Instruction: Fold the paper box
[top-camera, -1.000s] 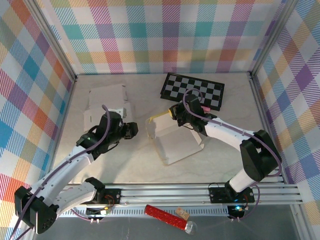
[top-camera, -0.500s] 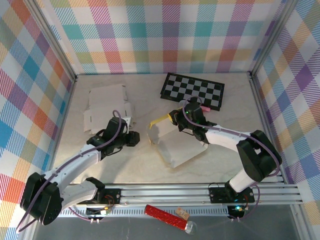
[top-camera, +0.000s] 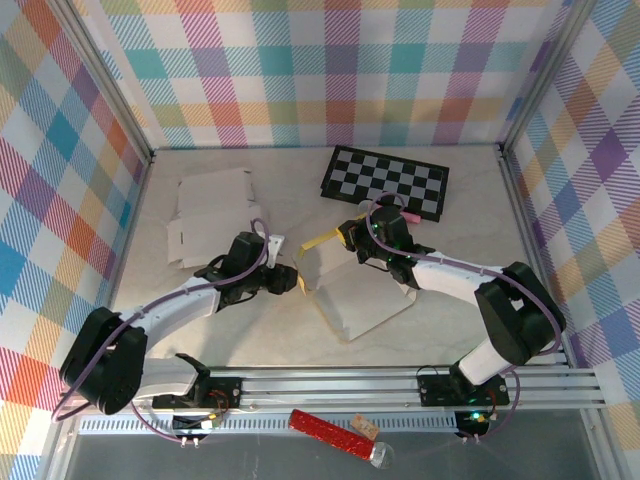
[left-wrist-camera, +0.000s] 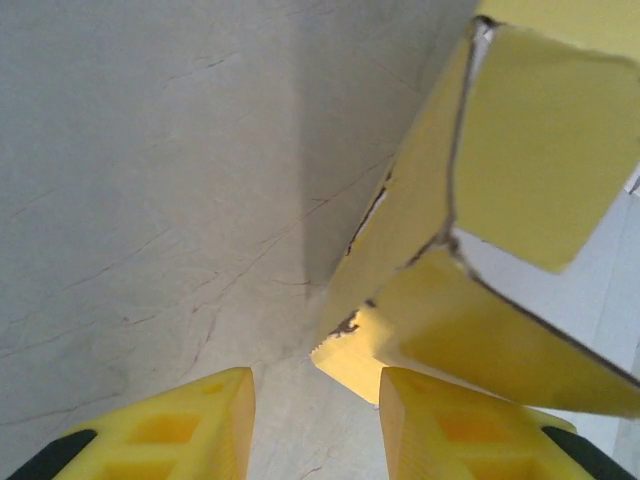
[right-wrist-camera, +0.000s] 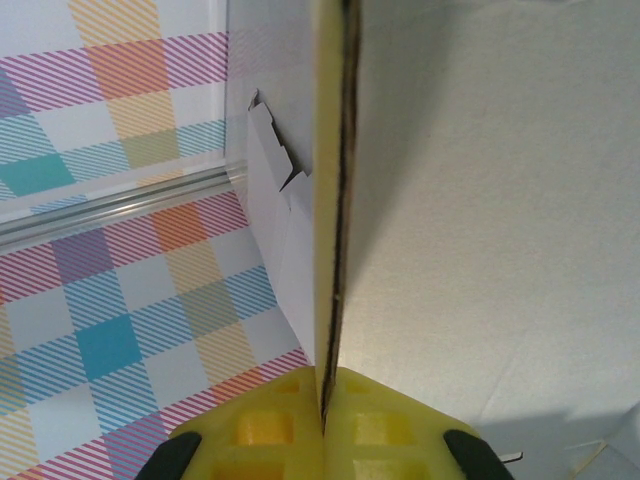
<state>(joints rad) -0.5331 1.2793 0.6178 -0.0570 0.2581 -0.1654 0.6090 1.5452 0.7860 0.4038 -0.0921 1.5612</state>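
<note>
The paper box (top-camera: 355, 295), yellow outside and white inside, stands half-formed at the middle of the table. My right gripper (top-camera: 352, 240) is at its far upper edge; in the right wrist view the fingers (right-wrist-camera: 270, 430) are shut on the thin edge of a box panel (right-wrist-camera: 332, 200). My left gripper (top-camera: 292, 280) is at the box's left side, low over the table. In the left wrist view it (left-wrist-camera: 315, 405) is open, and the torn corner of a yellow flap (left-wrist-camera: 355, 350) lies just ahead of the gap, touching neither finger.
A black-and-white checkered board (top-camera: 385, 182) lies at the back right with a small pink thing (top-camera: 408, 216) at its near edge. A flat white cardboard blank (top-camera: 215, 212) lies at the back left. A red tube (top-camera: 328, 432) rests on the front rail.
My left gripper has travelled a short way to the right, up to the box's left flap. The box has turned and shifted a little under the right gripper's hold.
</note>
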